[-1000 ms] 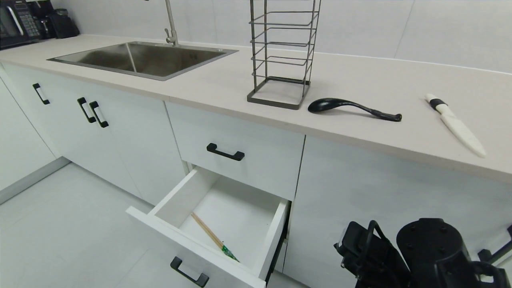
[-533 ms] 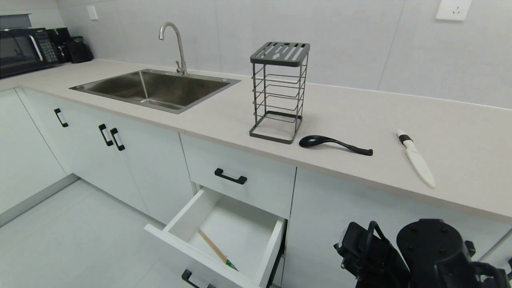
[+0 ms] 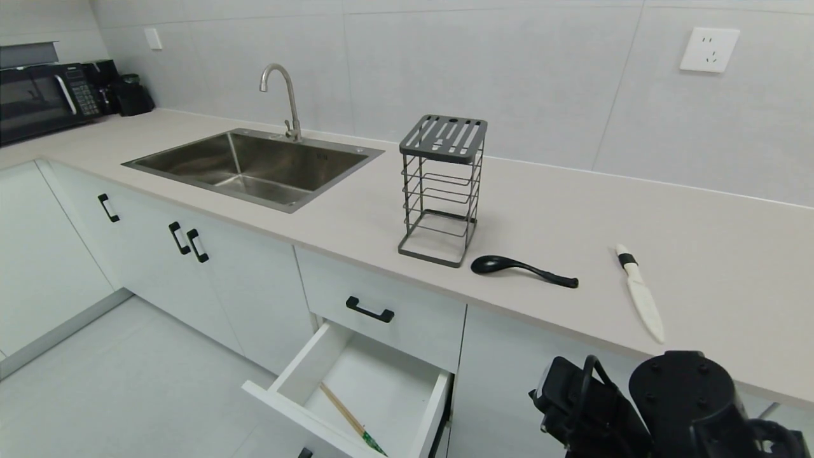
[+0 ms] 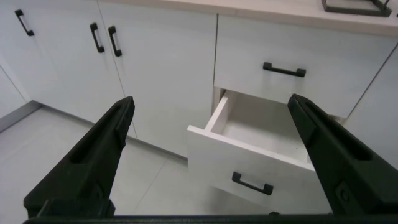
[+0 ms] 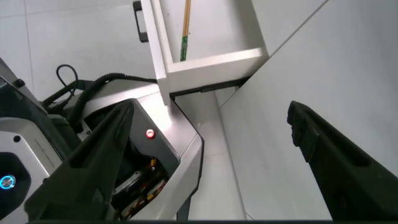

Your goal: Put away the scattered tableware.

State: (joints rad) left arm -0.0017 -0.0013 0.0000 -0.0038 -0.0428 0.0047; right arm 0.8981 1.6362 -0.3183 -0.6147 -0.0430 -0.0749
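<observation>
A black spoon point(image 3: 523, 271) lies on the beige countertop point(image 3: 559, 216), just right of a dark wire rack point(image 3: 442, 191). Farther right lies a white knife point(image 3: 640, 297) with a black band on its handle. Below the counter a white drawer point(image 3: 305, 362) stands pulled out, with wooden chopsticks point(image 3: 351, 418) inside. My left gripper point(image 4: 208, 155) is open and held in front of that drawer point(image 4: 249, 171). My right gripper point(image 5: 211, 162) is open too, low beside the cabinet front, with the drawer and its chopsticks point(image 5: 185, 31) farther off.
A steel sink point(image 3: 254, 165) with a tap is set into the counter at the left. A microwave point(image 3: 38, 95) stands in the far left corner. Closed cabinet doors point(image 3: 159, 254) and a shut upper drawer point(image 3: 381, 312) line the front. A wall socket point(image 3: 709, 49) is at the upper right.
The head camera has risen and tilted, so the counter appears lower and the wall, tap and socket have come into view. The spoon, knife and drawer have not moved.
</observation>
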